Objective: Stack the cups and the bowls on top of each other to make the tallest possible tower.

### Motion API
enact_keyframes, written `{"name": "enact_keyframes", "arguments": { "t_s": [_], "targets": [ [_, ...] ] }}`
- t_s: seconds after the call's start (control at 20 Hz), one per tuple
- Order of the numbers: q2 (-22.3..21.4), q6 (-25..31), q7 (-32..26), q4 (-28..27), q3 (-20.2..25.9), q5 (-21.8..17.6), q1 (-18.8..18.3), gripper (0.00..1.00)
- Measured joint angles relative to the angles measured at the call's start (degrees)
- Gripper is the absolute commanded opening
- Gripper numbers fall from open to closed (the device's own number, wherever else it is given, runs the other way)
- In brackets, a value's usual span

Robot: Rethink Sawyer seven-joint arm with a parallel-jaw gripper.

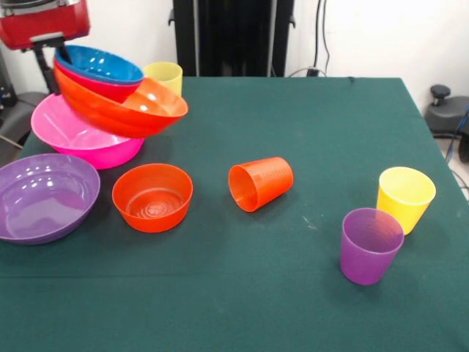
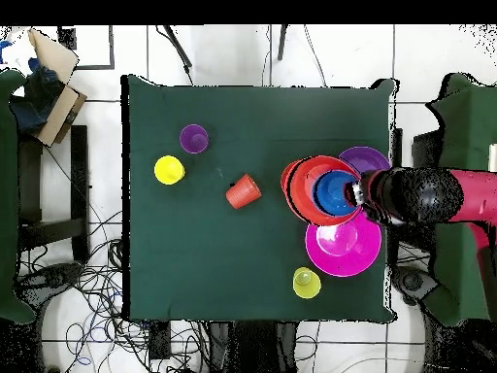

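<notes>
Purple cup stands nearest the table's front edge. Gripper clamps the tilted blue bowl's rim atop the tower.

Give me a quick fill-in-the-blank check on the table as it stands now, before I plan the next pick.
1. The orange cup lies on its ____.
2. The blue bowl tops the tower, whose base is the big ____ bowl.
3. The purple cup stands upright beside a ____ cup.
4. The small orange bowl sits on the cloth between the orange cup and the wide ____ bowl.

Missing words: side; pink; yellow; purple
</notes>
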Motion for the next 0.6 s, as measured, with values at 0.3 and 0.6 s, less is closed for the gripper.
{"name": "enact_keyframes", "arguments": {
  "t_s": [0.3,0.6],
  "targets": [
    [3.9,0.3,-4.6,-3.9,0.0,-0.1,-0.5,0.0],
    [7.4,0.3,-8.6,-4.7,0.0,-0.5,-2.7,0.0]
  ]
}}
